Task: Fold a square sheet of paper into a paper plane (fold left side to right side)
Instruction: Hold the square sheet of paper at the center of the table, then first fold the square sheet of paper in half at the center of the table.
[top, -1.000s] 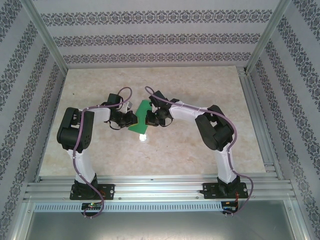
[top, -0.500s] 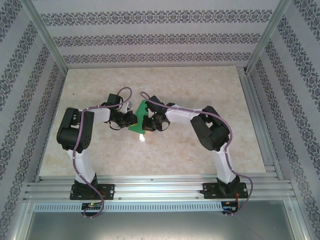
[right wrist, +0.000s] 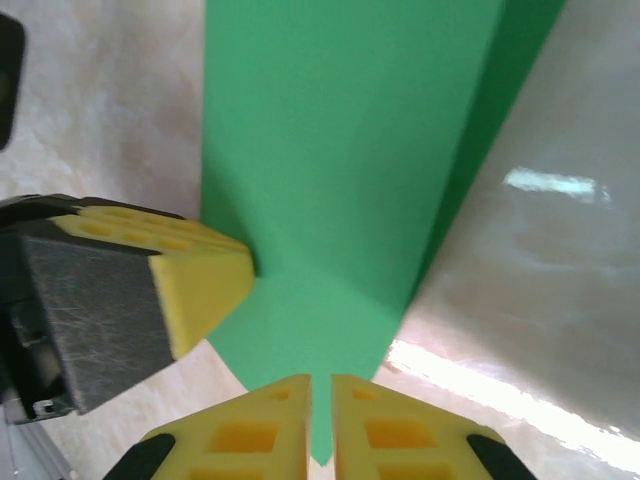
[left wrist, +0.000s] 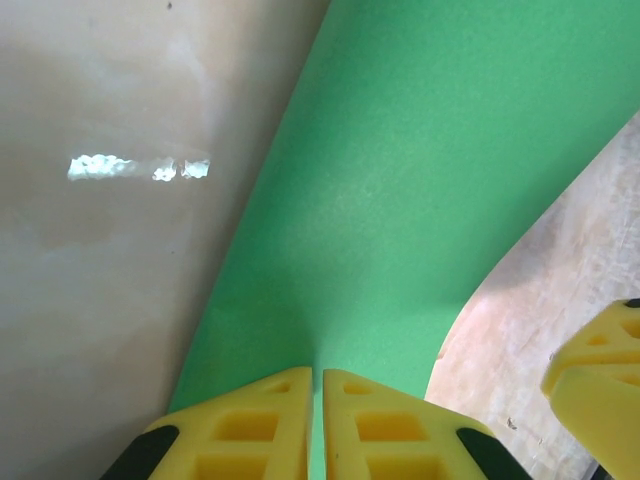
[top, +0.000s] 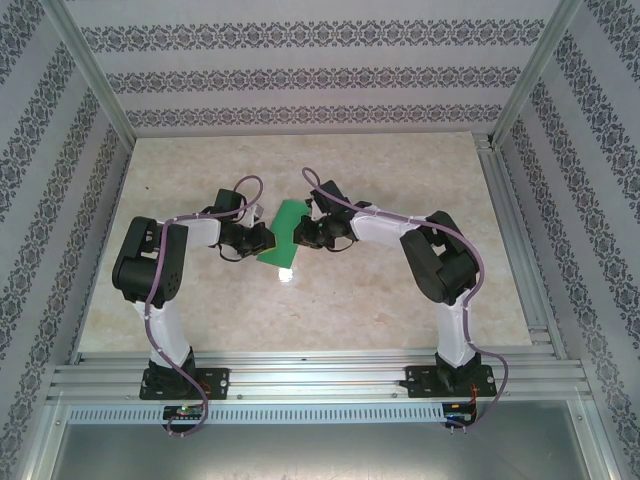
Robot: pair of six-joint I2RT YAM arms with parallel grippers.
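No text, label, brand or number can be read

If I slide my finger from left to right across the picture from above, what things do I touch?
left arm → left gripper → green paper → right gripper → right arm

Bright, even light; white glare patches on the glossy table [left wrist: 135, 168], close-ups soft.

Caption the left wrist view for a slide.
Left gripper rests on the curved green paper, pale marbled table beside it.
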